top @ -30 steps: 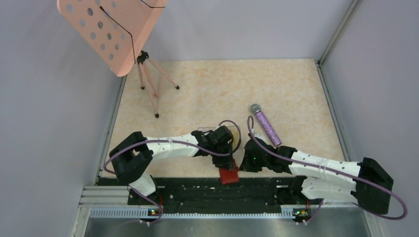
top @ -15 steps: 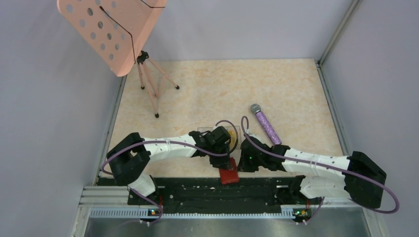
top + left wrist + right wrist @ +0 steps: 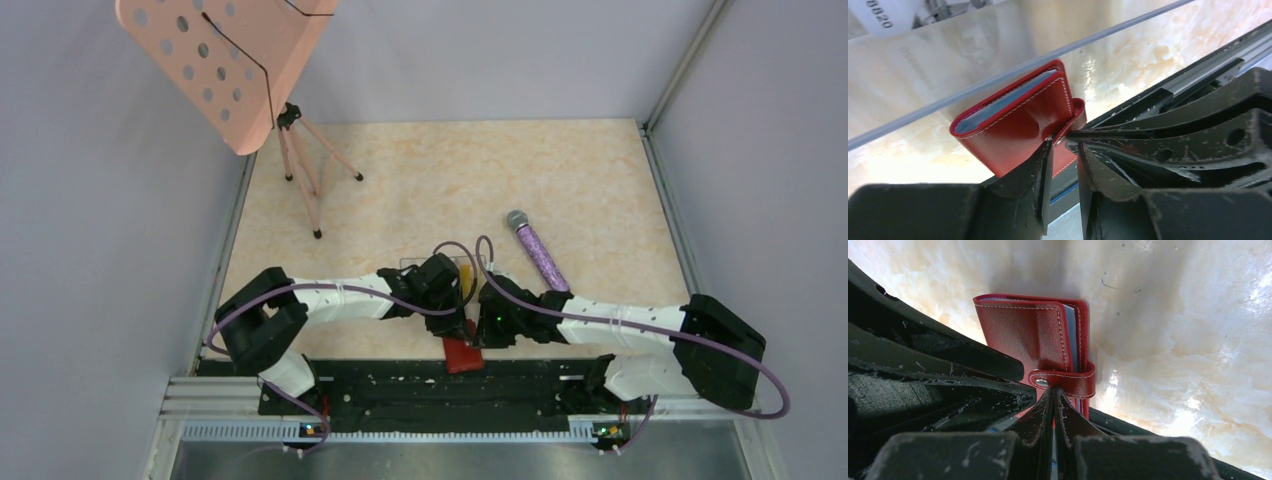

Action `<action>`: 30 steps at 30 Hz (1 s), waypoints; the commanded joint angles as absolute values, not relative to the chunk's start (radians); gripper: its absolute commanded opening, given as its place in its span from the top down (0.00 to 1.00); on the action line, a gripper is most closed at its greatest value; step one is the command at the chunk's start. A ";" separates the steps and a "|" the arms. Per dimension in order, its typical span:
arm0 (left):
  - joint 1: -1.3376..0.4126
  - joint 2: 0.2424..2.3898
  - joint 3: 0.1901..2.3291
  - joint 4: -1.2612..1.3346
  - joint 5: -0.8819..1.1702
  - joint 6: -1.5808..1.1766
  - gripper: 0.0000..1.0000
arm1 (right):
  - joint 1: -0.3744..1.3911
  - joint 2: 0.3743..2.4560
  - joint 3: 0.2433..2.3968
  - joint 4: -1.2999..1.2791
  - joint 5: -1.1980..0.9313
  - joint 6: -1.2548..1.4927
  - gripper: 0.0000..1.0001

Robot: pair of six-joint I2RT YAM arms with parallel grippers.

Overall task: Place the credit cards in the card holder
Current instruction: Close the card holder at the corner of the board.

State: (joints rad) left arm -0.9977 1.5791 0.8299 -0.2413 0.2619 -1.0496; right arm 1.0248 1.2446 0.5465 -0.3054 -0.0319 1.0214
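Pink music stand (image 3: 228,62) at far left. A white label (image 3: 879,14) reads "8020", cut by the frame edge. Left gripper (image 3: 1064,150) pinches the strap end of the red card holder (image 3: 1015,122) at the surface's (image 3: 420,180) near edge. Pale blue cards (image 3: 1071,335) sit inside it; a yellow card (image 3: 467,274) lies just behind. Right gripper (image 3: 1053,390), pressed together, touches the snap strap (image 3: 1068,380). Purple microphone (image 3: 537,250) lies at right.

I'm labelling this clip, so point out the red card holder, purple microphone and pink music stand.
red card holder (image 3: 1013,125), left wrist view, front face
purple microphone (image 3: 540,257), top view, handle
pink music stand (image 3: 210,55), top view, perforated panel
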 commanded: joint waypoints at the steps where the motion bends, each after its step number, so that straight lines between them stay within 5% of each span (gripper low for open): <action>1: -0.996 1.592 0.831 -0.167 0.294 -1.058 0.71 | 1.019 1.256 0.594 -0.277 -0.037 1.006 1.00; 16: -0.997 1.668 0.890 -0.269 0.281 -1.017 0.73 | 1.019 1.244 0.592 -0.277 -0.038 1.009 1.00; 21: -0.999 1.667 0.887 -0.250 0.296 -1.012 0.99 | 1.019 1.241 0.594 -0.276 -0.037 1.008 1.00; 30: -0.999 1.628 0.917 -0.296 0.272 -1.001 1.00 | 1.018 1.190 0.603 -0.301 -0.008 1.011 1.00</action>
State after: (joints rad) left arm -0.9947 1.6520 0.8772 -0.2646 0.2939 -1.0210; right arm 1.0245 1.2350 0.5465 -0.3038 -0.0357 1.0149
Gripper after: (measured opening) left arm 0.010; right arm 0.003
